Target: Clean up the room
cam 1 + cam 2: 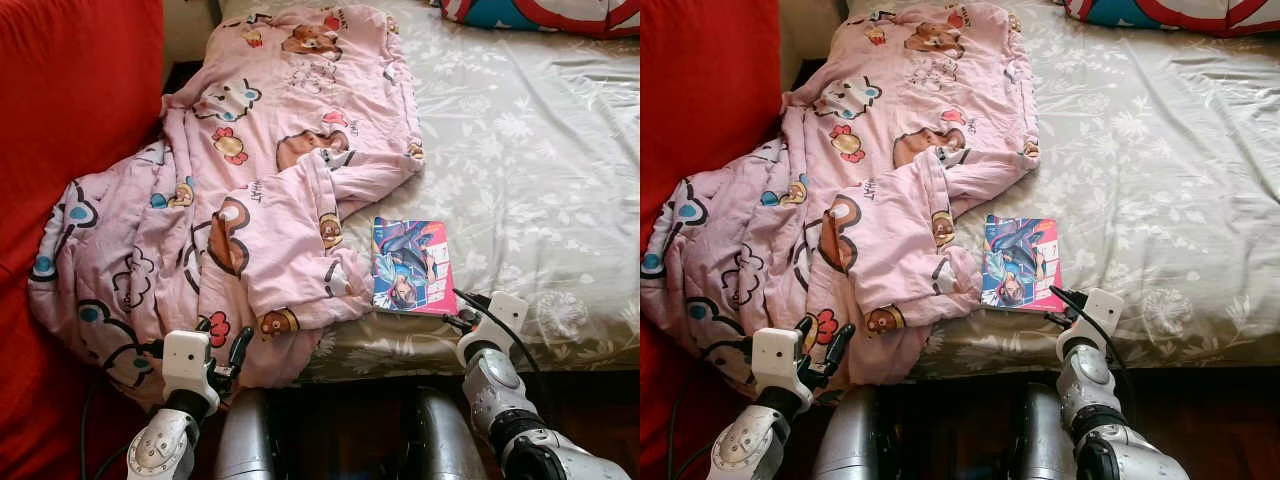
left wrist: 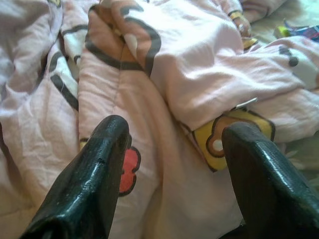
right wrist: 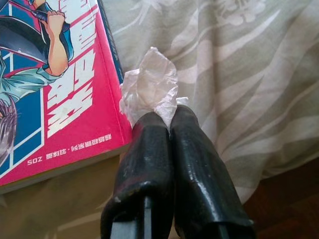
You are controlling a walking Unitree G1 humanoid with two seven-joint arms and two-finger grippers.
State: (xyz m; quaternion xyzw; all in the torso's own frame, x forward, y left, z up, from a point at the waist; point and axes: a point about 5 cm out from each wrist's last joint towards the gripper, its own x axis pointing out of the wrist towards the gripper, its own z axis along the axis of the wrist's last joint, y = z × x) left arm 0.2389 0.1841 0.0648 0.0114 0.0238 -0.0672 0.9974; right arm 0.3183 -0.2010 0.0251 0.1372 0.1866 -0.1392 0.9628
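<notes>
Pinching tissue (image 3: 152,84) in R claw (image 3: 167,117) beside comic (image 1: 411,266); L claw (image 2: 174,144) wide over quilt (image 1: 250,190)

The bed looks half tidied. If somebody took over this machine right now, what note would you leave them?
Right pincer: shut on a crumpled tissue, at the bed's near edge beside the comic book.
Left pincer: open, holding nothing, facing the pink blanket.
Blanket lies rumpled, part of it hanging off the mattress toward the red sofa.
Done: tissue picked up.
Left: bin the tissue, put away the book, straighten the blanket.
</notes>
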